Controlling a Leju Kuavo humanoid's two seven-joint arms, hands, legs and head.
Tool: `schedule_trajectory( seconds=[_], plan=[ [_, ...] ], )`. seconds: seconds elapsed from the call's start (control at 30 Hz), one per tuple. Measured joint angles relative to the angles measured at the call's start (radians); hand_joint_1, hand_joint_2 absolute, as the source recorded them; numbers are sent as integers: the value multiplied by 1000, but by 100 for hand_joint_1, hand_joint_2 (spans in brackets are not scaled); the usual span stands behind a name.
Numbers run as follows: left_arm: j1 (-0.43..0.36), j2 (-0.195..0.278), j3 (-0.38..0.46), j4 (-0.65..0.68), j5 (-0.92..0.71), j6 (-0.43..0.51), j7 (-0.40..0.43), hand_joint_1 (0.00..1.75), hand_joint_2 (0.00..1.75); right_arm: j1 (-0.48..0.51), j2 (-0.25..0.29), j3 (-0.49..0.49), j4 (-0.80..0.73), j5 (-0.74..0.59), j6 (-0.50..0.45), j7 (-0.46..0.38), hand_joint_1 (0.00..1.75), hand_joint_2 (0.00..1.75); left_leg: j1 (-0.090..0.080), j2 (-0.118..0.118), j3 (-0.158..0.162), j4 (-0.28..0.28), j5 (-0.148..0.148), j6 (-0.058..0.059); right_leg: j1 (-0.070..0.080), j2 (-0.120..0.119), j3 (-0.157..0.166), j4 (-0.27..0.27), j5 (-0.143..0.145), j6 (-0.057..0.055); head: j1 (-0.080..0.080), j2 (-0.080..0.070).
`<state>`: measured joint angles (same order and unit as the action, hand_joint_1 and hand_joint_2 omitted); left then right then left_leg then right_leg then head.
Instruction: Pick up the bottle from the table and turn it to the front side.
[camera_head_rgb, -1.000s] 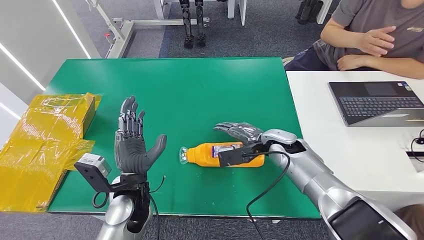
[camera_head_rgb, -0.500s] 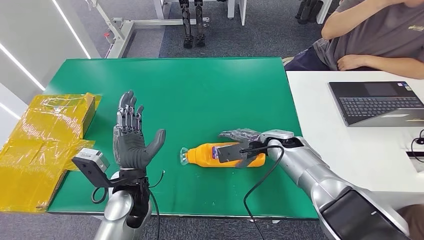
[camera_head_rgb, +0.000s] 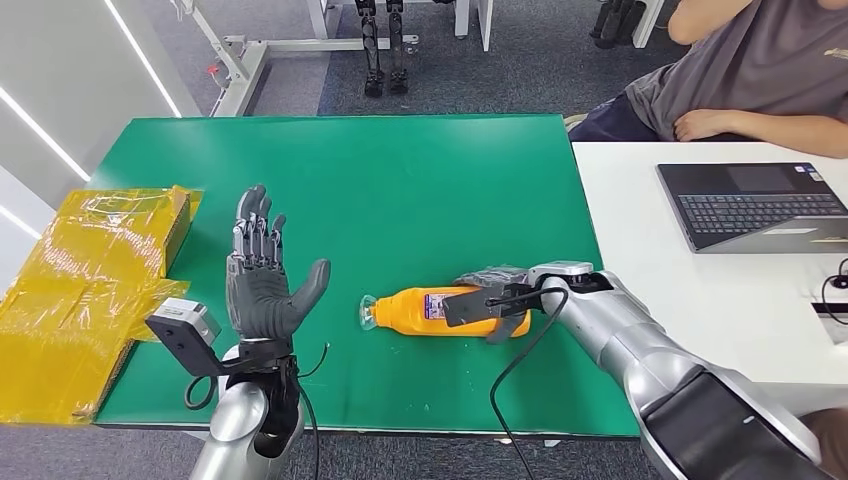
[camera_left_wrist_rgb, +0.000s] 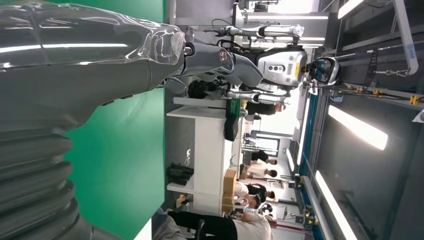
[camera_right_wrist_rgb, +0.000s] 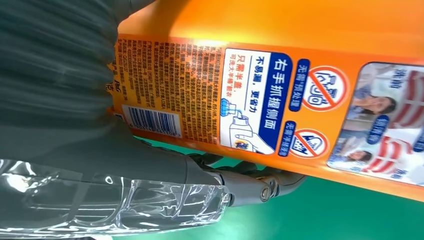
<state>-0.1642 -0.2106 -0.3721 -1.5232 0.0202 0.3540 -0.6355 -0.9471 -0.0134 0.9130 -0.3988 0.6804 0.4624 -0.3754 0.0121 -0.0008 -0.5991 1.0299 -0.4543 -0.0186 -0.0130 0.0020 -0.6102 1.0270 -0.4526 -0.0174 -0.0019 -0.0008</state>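
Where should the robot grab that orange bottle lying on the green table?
Around the wide body, from above. The orange bottle lies flat, cap toward the left hand, so the narrow neck gives little purchase. The right hand is already open around the base end.

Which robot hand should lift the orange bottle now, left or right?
Right. The right robot hand is already open around the bottle lying on the green table. The left robot hand is raised, open, well clear.
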Motion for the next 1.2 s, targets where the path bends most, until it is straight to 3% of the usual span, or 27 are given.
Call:
schedule_trajectory(
  seconds=[0.1, 0.13, 0.2, 0.57, 0.77, 0.97, 1.1, 1.2],
  plan=[
    [1, 0, 1, 0, 2, 5, 0, 0, 175, -1, 0, 6, 6, 0, -12, 1, 139, 175, 0, 0, 0, 0, 0, 0, 0, 0, 0, 0, 0, 0, 0, 0],
    [1, 0, 2, 0, 2, 6, 0, 0, 175, -2, 0, 8, 7, 0, -15, 1, 157, 175, 0, 0, 0, 0, 0, 0, 0, 0, 0, 0, 0, 0, 0, 0],
    [2, 0, 3, 0, 4, 8, 0, 0, 175, -5, 0, 12, 10, 0, -19, 3, 169, 175, 0, 0, 0, 0, 0, 0, 0, 0, 0, 0, 0, 0, 0, 0],
    [3, 0, 4, 0, 10, 13, -3, 0, 175, -6, 1, 23, 16, 1, -68, -18, 175, 175, 0, 0, 0, 0, 0, 0, 0, 0, 0, 0, 0, 1, 0, 0],
    [18, 3, 9, 0, 19, 31, -30, 0, 175, 16, 12, 23, 2, 9, -322, -28, 175, 175, 0, 0, 0, 0, 0, 0, 0, 0, 0, 0, 0, 1, 0, 0],
    [42, 8, 14, -4, 19, 44, -39, 0, 175, 47, 28, -5, -32, -27, -488, -24, 175, 175, 0, 0, -1, 0, 0, 0, 0, 0, 0, 0, 0, 1, 0, 0],
    [63, 8, 19, -21, 9, 64, -51, 0, 175, 133, 47, -106, -130, -103, -729, -35, 175, 175, 0, 0, -1, 0, 0, 0, 0, 0, 0, 0, 0, 1, 0, 0],
    [76, 8, 22, -28, 4, 70, -56, 0, 175, 239, 64, -204, -261, -124, -818, -37, 175, 175, 0, -2, -1, 0, 0, 0, 1, -2, 0, 0, -1, 1, 0, 0]
  ],
)
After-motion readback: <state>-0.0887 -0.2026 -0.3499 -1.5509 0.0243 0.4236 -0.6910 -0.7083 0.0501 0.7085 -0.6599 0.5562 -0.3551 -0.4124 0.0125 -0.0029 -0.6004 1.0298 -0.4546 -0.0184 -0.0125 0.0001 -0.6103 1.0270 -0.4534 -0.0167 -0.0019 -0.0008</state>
